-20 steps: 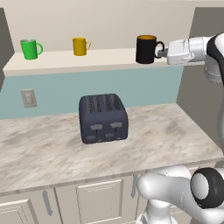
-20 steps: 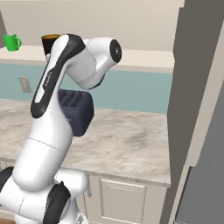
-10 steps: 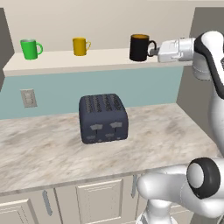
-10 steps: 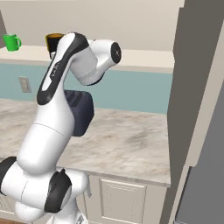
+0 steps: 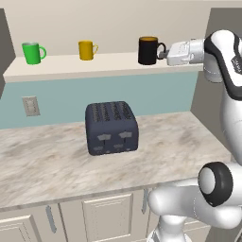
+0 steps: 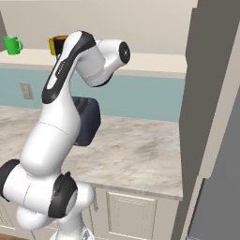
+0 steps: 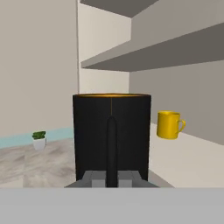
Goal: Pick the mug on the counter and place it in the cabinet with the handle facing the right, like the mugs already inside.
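End effector (image 5: 166,53) clenched on handle (image 5: 162,50) of black mug (image 5: 148,50). Mug upright at cabinet shelf (image 5: 108,65) level, right of yellow mug (image 5: 86,49); handle points right. Green mug (image 5: 32,52) at shelf's left end. Dark toaster (image 5: 111,127) on counter (image 5: 56,158) below.

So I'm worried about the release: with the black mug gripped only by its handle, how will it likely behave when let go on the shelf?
The mug looks rigid and squat, so it should stand rather than tip. The gripper is shut on the thin handle, off to one side, so the mug may swing or twist slightly. Its smooth surface suggests it could slide on the cabinet shelf if nudged.
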Available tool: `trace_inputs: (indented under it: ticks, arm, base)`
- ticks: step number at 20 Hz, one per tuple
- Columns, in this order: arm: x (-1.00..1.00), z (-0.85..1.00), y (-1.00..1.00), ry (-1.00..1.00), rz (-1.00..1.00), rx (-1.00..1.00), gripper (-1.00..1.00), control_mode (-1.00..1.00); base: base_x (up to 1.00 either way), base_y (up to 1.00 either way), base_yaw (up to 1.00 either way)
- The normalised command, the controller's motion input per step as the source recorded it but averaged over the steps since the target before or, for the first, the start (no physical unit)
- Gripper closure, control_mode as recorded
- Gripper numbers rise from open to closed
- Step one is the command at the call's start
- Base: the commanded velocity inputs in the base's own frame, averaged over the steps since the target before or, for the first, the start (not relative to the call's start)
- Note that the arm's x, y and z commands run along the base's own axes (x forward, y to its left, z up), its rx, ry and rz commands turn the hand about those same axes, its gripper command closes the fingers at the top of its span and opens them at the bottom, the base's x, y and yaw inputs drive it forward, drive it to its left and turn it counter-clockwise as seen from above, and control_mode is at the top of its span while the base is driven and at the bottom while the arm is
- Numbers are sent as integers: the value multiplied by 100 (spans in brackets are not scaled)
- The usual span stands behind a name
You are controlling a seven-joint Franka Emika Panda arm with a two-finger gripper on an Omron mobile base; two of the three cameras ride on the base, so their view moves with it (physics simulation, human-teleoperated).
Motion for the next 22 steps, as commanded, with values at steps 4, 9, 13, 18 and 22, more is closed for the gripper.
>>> trace_inputs:
  ticks: [4, 9, 13, 18, 22]
  arm:
    - [16, -8, 0, 0, 0, 0, 100, -100]
    - [7, -18, 0, 0, -1, 0, 100, -100]
    - [9, -16, 0, 0, -1, 0, 100, -100]
    - [18, -4, 0, 0, -4, 0, 100, -100]
    - [27, -8, 0, 0, -5, 0, 100, -100]
  base:
    - [0, 0, 0]
    - [0, 0, 0]
    - [0, 0, 0]
    - [0, 0, 0]
    - [0, 0, 0]
